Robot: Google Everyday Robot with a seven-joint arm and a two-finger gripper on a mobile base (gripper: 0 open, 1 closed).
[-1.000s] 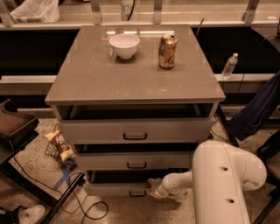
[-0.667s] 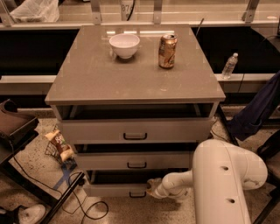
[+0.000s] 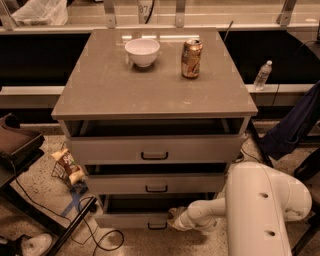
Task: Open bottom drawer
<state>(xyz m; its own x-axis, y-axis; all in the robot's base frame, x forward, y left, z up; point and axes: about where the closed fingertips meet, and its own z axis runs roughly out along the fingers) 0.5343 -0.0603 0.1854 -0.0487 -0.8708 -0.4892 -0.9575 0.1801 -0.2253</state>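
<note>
Found the gripper (image 3: pixel 176 218) low in the frame's centre, at the bottom drawer (image 3: pixel 125 220) just right of its handle (image 3: pixel 156 226), grip state untellable; risked slipping off that small bar if poorly seated.

Pincer (image 3: pixel 175 218): low and near, at the front of the bottom drawer (image 3: pixel 125 219), just right of its black handle (image 3: pixel 157 226). Its tip merges with the drawer front, so contact is not resolvable.
White arm housing (image 3: pixel 260 210): hides the drawer's right end and is cut by the bottom edge.
Drawer interior: deep shadow, nothing readable.
Can (image 3: pixel 191 59) on the surface (image 3: pixel 100 95): label illegible.
Snack bag (image 3: pixel 67 167), floor left: print illegible.
Dark cloth (image 3: pixel 295 125): cut by the right edge.
Plastic bag (image 3: pixel 40 11), far left: cut by the top edge.
Brown object (image 3: pixel 15 142): cut by the left edge, kind not identifiable.
</note>
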